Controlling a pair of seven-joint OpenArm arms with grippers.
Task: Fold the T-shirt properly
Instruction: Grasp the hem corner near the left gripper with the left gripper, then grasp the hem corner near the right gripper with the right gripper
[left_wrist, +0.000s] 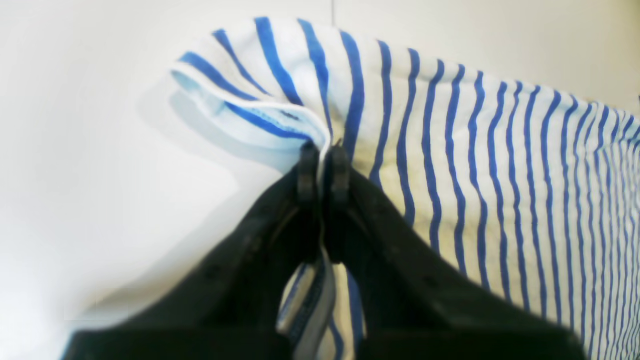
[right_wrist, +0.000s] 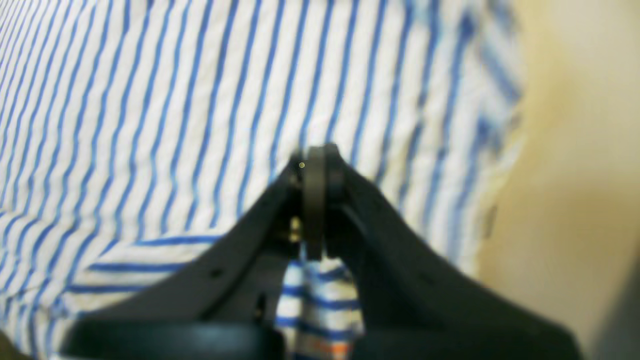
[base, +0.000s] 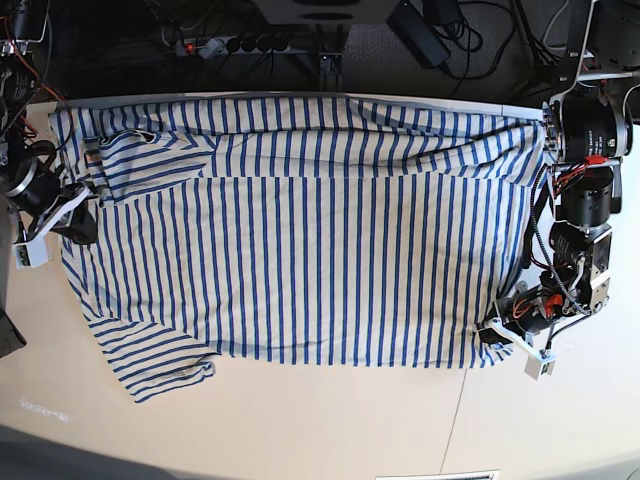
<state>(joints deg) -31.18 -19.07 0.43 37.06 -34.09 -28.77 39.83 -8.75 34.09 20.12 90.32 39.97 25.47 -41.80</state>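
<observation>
The T-shirt (base: 320, 240), white with thin blue stripes, lies spread flat across the table, one sleeve (base: 160, 365) pointing to the near left. At the shirt's near right corner my left gripper (base: 492, 335) is shut on the cloth. In the left wrist view the left gripper (left_wrist: 323, 150) pinches a raised fold of the T-shirt (left_wrist: 450, 150). My right gripper (base: 80, 222) is at the shirt's left edge. The right wrist view shows the right gripper (right_wrist: 317, 155) shut on nothing above the T-shirt (right_wrist: 150, 125), with striped cloth and an orange mark below it.
The beige table (base: 330, 420) shows bare along its near side. Beyond its far edge lie a power strip (base: 230, 45) and dark cables. The left arm's black body (base: 585, 170) stands at the right edge of the table.
</observation>
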